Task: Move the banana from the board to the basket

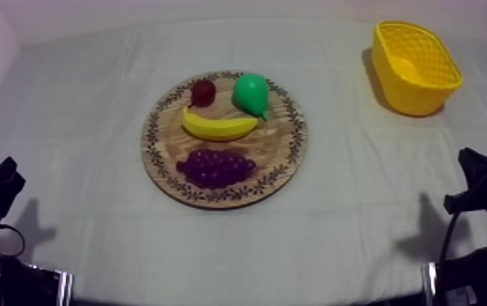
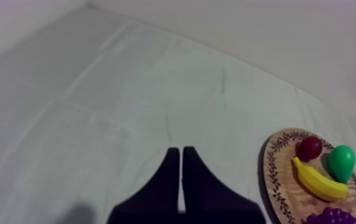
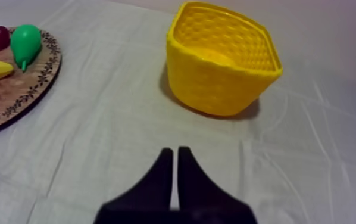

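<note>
Banana [image 1: 218, 125] lies mid wooden board [image 1: 294, 146], betw. pear [image 1: 250, 94] & grapes [image 1: 216, 167]. Yellow basket [image 1: 410, 93] well apart from board. Left gripper [image 2: 181, 156]: fingers together, empty, over cloth [image 1: 361, 212] beside board. Right gripper [image 3: 175, 154]: fingers together, empty, over cloth in front of basket.

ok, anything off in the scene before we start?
Nothing stands out. The banana, pear, small red fruit and grapes all lie on the wooden board. The yellow basket stands upright, apart from the board. Left gripper and right gripper are shut on nothing, over bare cloth.
</note>
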Action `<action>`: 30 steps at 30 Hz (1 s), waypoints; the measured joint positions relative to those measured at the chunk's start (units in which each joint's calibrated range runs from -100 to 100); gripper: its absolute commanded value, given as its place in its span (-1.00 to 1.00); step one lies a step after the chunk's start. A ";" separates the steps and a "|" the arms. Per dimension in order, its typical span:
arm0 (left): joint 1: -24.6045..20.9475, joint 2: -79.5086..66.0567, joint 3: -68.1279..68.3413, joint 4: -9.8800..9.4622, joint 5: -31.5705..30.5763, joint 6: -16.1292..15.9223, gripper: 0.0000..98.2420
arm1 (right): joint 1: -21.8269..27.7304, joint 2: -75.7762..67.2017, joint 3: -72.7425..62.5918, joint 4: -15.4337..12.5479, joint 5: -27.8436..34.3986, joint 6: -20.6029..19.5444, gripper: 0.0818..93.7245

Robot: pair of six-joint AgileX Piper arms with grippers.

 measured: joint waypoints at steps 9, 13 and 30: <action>0.00 0.00 0.00 0.00 0.00 0.00 -1.00 | 0.00 0.00 0.00 0.00 0.07 -0.07 -0.99; 0.00 0.00 0.00 0.00 0.00 0.00 -1.00 | 0.00 0.00 0.00 0.00 0.13 -0.03 -0.99; 0.00 0.00 0.00 0.00 0.05 0.00 -1.00 | -0.03 0.00 0.00 -0.03 0.32 0.06 -0.98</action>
